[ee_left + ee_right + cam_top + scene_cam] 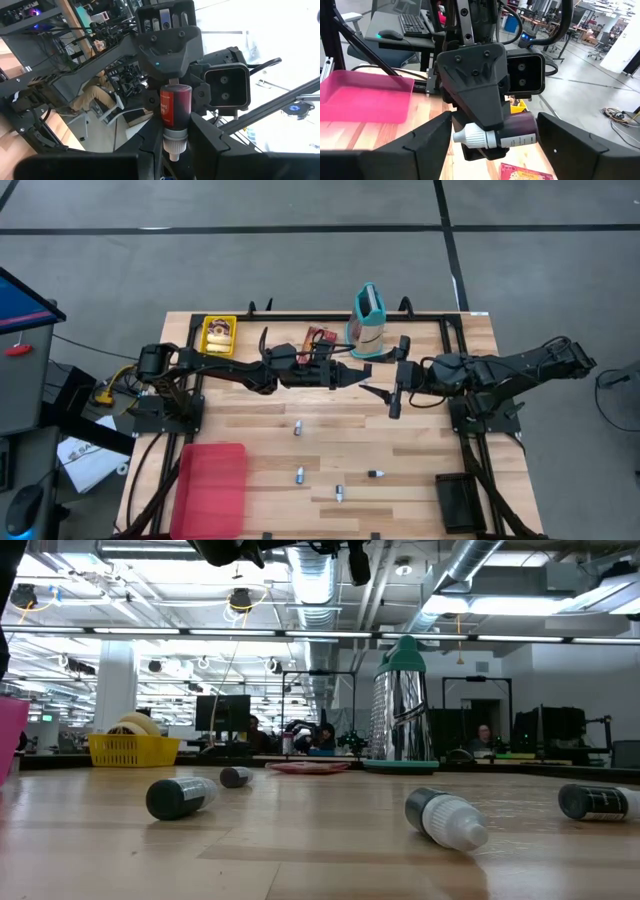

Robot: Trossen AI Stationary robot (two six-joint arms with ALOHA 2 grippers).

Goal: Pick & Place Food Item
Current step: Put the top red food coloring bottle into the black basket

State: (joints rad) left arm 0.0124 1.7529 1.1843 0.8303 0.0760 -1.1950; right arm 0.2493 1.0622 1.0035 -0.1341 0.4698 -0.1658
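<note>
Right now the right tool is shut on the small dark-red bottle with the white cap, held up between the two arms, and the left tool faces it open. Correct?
Not quite: the arms are swapped. The left tool is shut on the small dark-red bottle, held up between the two arms, and the right tool faces it open. The left wrist view shows it.

Left pincer (352,372) holds bottle (496,136) facing right pincer (378,392)

Two arms, matte black, jointed in segments, with black cabling trailing from each base. Left gripper (479,131): angular black housing, round screw recesses, boxy twin-lens camera module alongside. Right gripper (170,75): matching black housing with a small blue light, camera block beside it.
</note>
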